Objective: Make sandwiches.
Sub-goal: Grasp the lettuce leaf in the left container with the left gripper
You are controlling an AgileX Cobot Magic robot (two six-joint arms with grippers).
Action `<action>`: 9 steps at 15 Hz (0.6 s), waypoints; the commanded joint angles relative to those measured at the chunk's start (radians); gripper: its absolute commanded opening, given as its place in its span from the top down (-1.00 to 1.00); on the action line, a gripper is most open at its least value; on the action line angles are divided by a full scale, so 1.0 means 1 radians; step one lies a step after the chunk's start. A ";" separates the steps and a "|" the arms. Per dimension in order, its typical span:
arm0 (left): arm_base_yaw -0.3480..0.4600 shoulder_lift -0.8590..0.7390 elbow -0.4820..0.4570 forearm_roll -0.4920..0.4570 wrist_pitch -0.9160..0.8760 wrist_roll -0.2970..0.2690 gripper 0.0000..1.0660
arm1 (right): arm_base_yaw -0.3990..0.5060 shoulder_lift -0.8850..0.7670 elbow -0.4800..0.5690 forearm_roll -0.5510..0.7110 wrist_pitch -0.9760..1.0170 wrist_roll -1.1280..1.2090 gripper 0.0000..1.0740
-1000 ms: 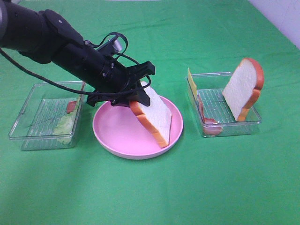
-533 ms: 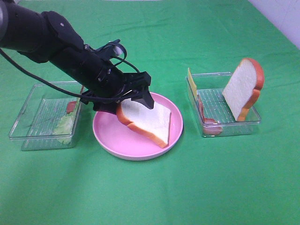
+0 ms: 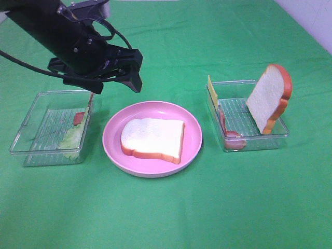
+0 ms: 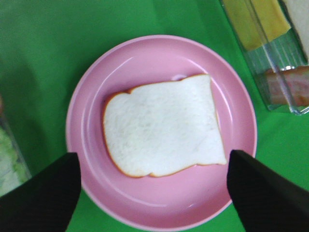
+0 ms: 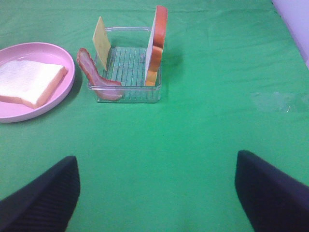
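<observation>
Has released bread slice (image 3: 152,140), now flat on pink plate (image 3: 111,136); left hand (image 3: 116,83) lifted clear, wide open, empty. Right hand (image 5: 154,198) also wide open, empty. In right tray (image 3: 238,148): second slice (image 3: 268,104), cheese (image 3: 211,93), bacon (image 3: 224,124); in left tray (image 3: 31,124): lettuce (image 3: 72,137), perhaps tomato (image 3: 78,118).

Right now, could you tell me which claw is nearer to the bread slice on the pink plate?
Left. The left claw hangs open just above the bread slice; the right claw stands farther off over green cloth, nearer the clear tray.

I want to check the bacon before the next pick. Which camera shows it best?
The right wrist view: the bacon shows whole at one end of the tray. The high view shows much of it; the left wrist view catches a blurred piece.
</observation>
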 commanded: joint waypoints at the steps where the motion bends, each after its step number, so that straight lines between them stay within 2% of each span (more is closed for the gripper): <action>1: -0.004 -0.043 -0.005 0.165 0.140 -0.136 -0.48 | -0.007 -0.016 0.002 0.003 -0.011 0.002 -0.52; 3: -0.004 -0.035 -0.005 0.261 0.248 -0.215 -0.48 | -0.007 -0.016 0.002 0.003 -0.011 0.002 -0.52; 5: -0.004 -0.016 -0.005 0.309 0.281 -0.250 -0.48 | -0.007 -0.016 0.002 0.003 -0.011 0.002 -0.52; 9: -0.004 0.058 -0.005 0.355 0.216 -0.275 -0.47 | -0.007 -0.016 0.002 0.003 -0.011 0.002 -0.52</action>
